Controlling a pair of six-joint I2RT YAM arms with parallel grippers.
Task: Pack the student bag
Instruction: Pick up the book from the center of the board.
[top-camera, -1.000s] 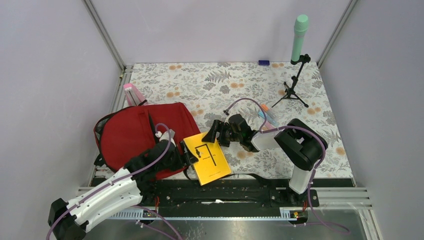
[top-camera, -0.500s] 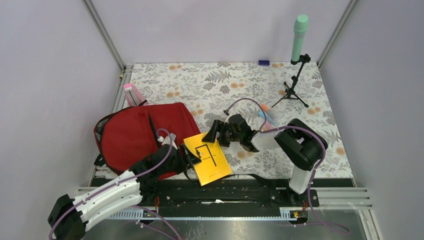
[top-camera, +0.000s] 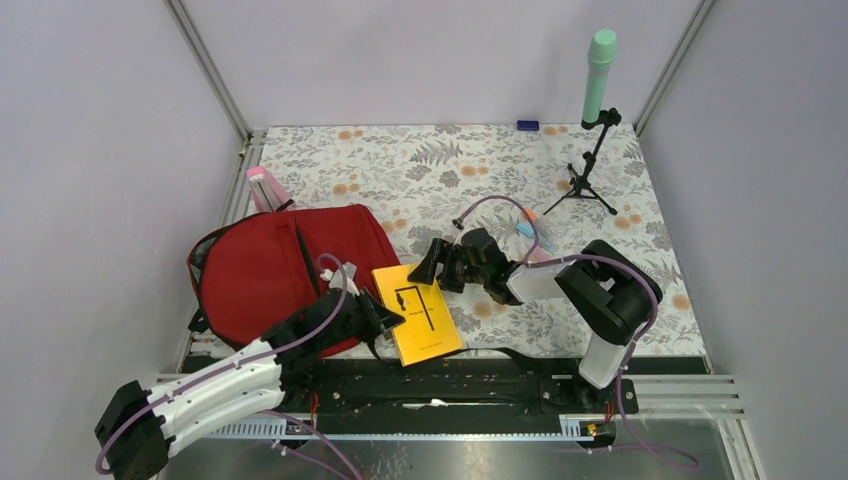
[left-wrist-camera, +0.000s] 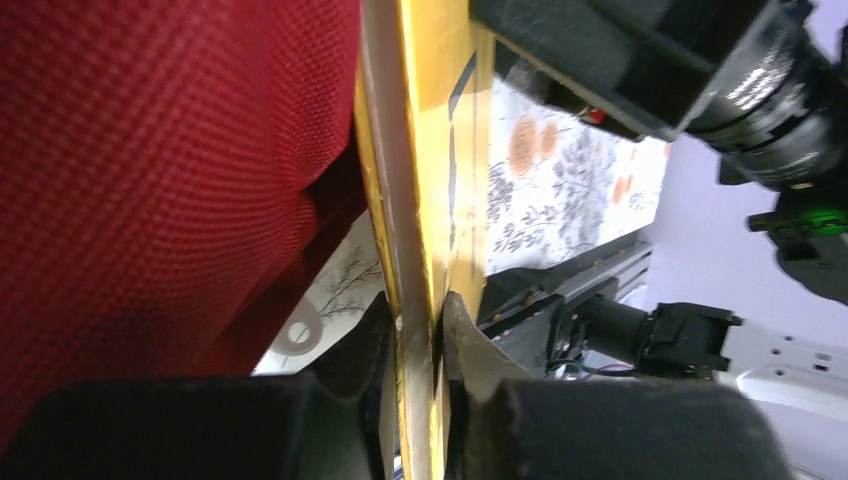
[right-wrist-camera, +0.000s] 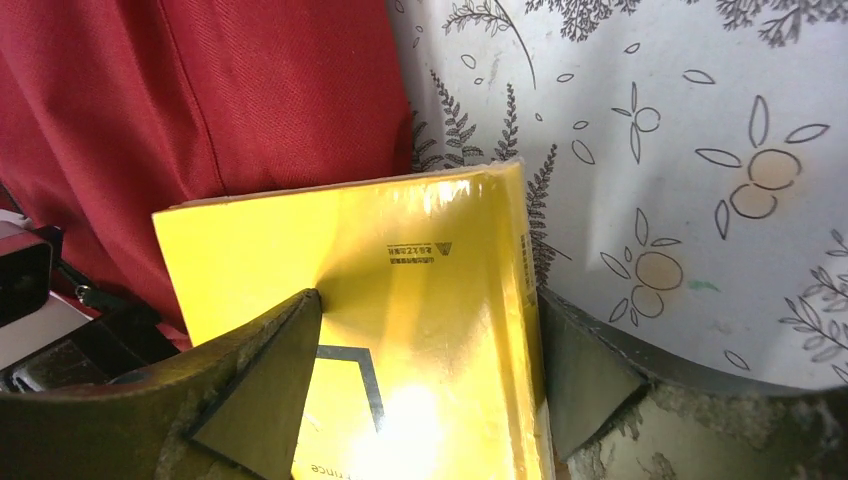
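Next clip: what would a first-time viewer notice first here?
The big red bag slumps at the left, with a bright yellow book lying beside it near the front. The left gripper pinches the book's left edge, while the right gripper hangs open over its far end. A pale green tube on a black tripod stands at the far right.

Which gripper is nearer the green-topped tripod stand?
Right. The right gripper sits mid-table, near-left of the tripod stand, its open fingers over the yellow book. The left gripper is farther, pinching the book's left edge beside the student bag.
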